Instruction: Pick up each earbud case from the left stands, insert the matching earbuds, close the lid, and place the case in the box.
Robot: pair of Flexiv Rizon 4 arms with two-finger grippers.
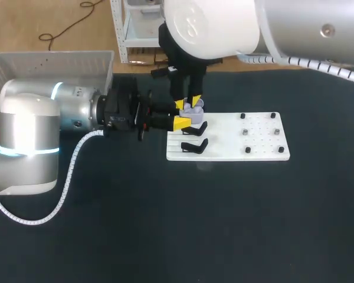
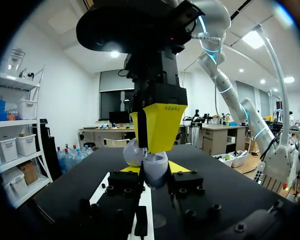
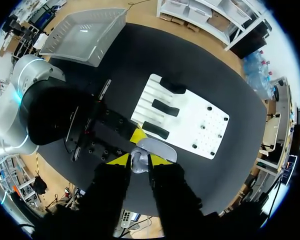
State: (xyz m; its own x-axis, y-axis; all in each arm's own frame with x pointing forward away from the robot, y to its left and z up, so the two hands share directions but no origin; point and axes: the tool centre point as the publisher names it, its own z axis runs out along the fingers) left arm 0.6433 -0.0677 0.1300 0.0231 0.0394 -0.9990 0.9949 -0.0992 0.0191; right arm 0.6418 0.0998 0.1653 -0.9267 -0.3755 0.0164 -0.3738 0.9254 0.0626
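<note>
A pale lavender earbud case (image 1: 192, 110) hangs just above the left end of the white board (image 1: 259, 154). My left gripper (image 1: 181, 114) reaches in level from the left and is shut on the case's body (image 2: 155, 174), one yellow tip on each side. The case's lid (image 2: 131, 154) (image 3: 158, 148) stands open to one side. My right gripper (image 1: 192, 104) (image 3: 139, 160) comes straight down onto the case's open top, where a small lavender-grey piece (image 3: 138, 161) shows. In the left wrist view the right gripper (image 2: 159, 125) hides the case's upper part. Black stands (image 1: 194, 145) lie on the board below.
A white mesh box (image 1: 53, 63) stands at the table's back left, behind my left arm. The board's right half carries several small black pegs (image 1: 261, 132). Dark tabletop (image 1: 224, 224) stretches in front of the board.
</note>
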